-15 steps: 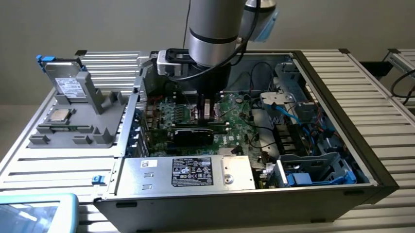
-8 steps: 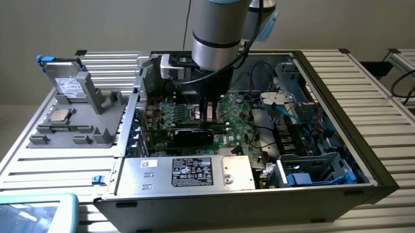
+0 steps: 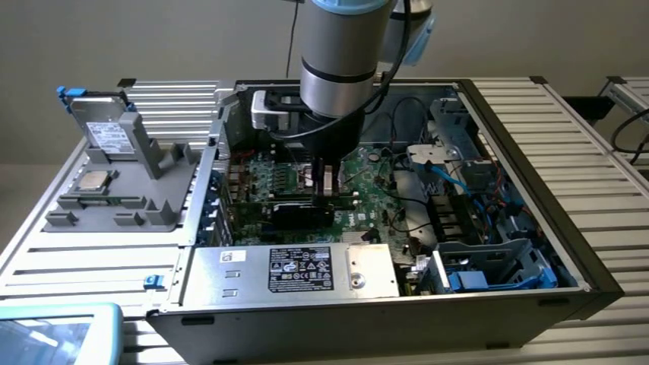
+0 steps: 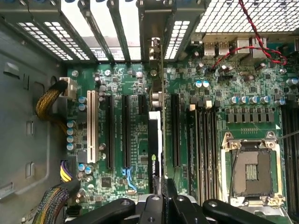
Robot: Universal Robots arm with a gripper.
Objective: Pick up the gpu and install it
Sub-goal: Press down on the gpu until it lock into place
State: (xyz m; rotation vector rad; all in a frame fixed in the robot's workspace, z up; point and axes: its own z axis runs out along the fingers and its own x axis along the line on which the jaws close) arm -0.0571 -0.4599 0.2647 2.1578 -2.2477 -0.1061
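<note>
The gpu [image 4: 155,140] stands on edge over the green motherboard [image 4: 131,84], between the long black expansion slots. Its black cooler face with a green logo shows, and its end bracket [image 4: 155,51] reaches the rear slot openings. My gripper [image 4: 161,189] is shut on the gpu's upper edge near its inner end. In the exterior view the gripper [image 3: 327,190] reaches straight down into the open computer case, with the gpu [image 3: 294,215] a dark card lying low on the motherboard [image 3: 375,182] under it. I cannot tell whether the card is fully seated in its slot.
An open processor socket [image 4: 250,170] and memory slots [image 4: 205,135] sit beside the card. Braided cable bundles [image 4: 46,102] hang by the case wall. The power supply [image 3: 304,268] and blue drive cage [image 3: 492,266] fill the case front. A grey fixture [image 3: 132,175] holding a processor chip [image 3: 93,180] stands outside.
</note>
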